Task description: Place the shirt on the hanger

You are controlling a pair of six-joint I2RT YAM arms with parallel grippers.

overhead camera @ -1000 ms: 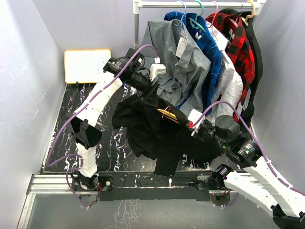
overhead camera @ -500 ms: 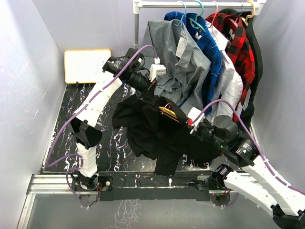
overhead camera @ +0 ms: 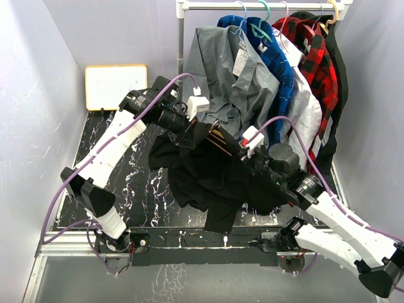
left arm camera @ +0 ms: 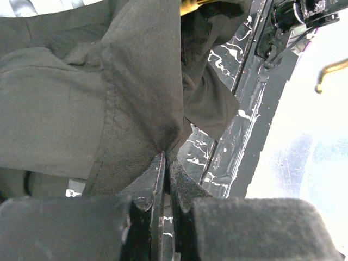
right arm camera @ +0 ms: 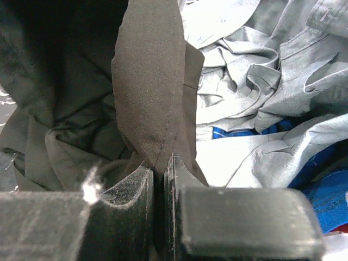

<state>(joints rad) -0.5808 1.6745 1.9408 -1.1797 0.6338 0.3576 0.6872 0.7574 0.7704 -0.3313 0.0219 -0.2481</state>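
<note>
The black shirt (overhead camera: 211, 180) hangs bunched between both arms above the table. My left gripper (overhead camera: 191, 131) is at its upper left edge, and in the left wrist view the jaws (left arm camera: 166, 159) are shut on a seamed fold of the shirt (left arm camera: 136, 81). My right gripper (overhead camera: 245, 153) is at the upper right, and its jaws (right arm camera: 162, 165) pinch a hemmed flap of the shirt (right arm camera: 149, 81). A short piece of the yellow-orange hanger (overhead camera: 220, 144) shows on top of the cloth between the grippers. It also peeks in at the top edge, hanger (left arm camera: 193, 5). The rest of it is hidden by fabric.
A clothes rail (overhead camera: 265, 5) at the back holds a grey tagged shirt (overhead camera: 243, 82), blue and white garments and a red plaid shirt (overhead camera: 312, 53); the grey shirt (right arm camera: 250, 81) hangs just behind the right gripper. A whiteboard (overhead camera: 115, 86) leans at the back left of the dark marbled table (overhead camera: 129, 183).
My left gripper has shut on the shirt and pulled back to the left. The right gripper has carried its hold back and left, and the hanger and the shirt's top edge moved with it.
</note>
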